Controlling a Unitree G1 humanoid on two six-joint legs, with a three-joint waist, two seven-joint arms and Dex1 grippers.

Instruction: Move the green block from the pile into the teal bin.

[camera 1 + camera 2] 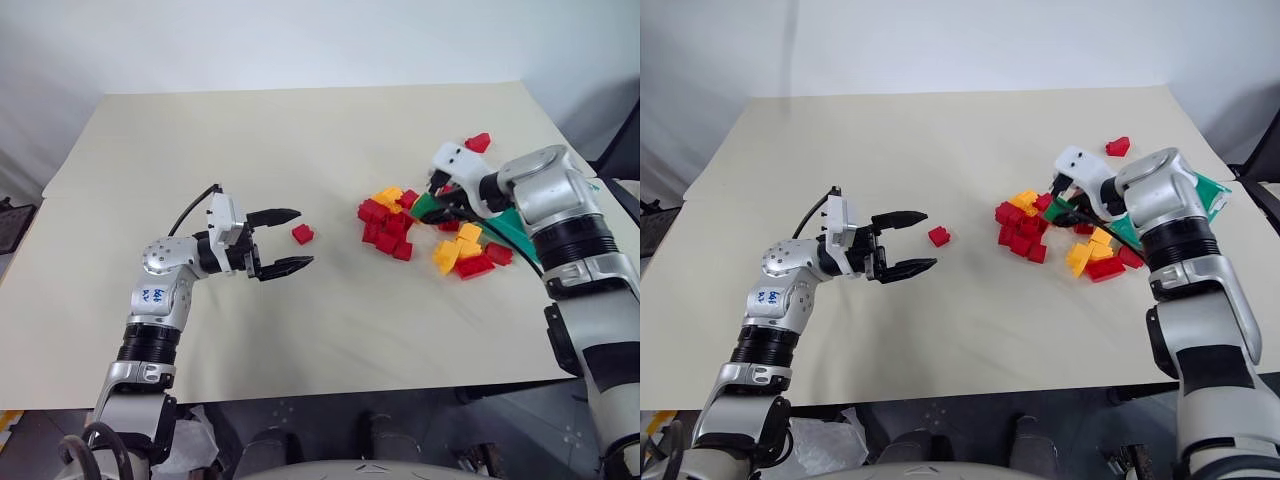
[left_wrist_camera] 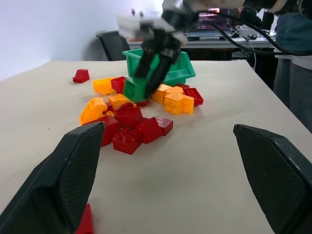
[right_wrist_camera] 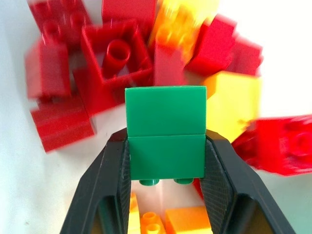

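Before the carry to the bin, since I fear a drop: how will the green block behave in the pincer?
The green block looks rigid, so it should not deform between the right pincer's fingers. Its glossy flat sides may slide. It seems small and hollow like its neighbours, so probably light.

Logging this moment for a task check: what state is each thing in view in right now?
green block: gripped between the right gripper's fingers, above the pile.
right gripper: shut on the green block.
left gripper: open, holding nothing, beside a lone red brick.
pile: loose red and yellow bricks on the table.
teal bin: at the right edge of the pile; green block not in it yet.
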